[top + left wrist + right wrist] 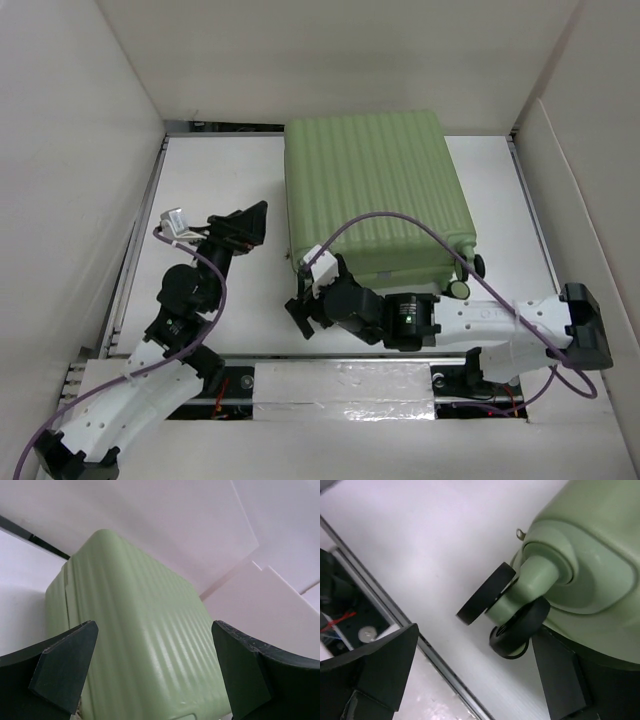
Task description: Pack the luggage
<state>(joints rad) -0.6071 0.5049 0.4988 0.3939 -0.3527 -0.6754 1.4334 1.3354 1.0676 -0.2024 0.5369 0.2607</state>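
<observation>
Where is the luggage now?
Top view: the luggage lies closed on the table, wheels toward the arms, left tool to its left, right tool at its near-left corner.

luggage (370, 190) near-left corner — hidden behind right arm (470, 322)

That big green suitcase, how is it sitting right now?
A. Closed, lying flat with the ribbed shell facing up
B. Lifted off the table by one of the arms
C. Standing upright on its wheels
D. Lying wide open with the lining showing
A: from above, the luggage lies flat on the table with its ribbed shell up and no lining showing. Its wheels stick out at the near end, and neither arm holds it.
</observation>
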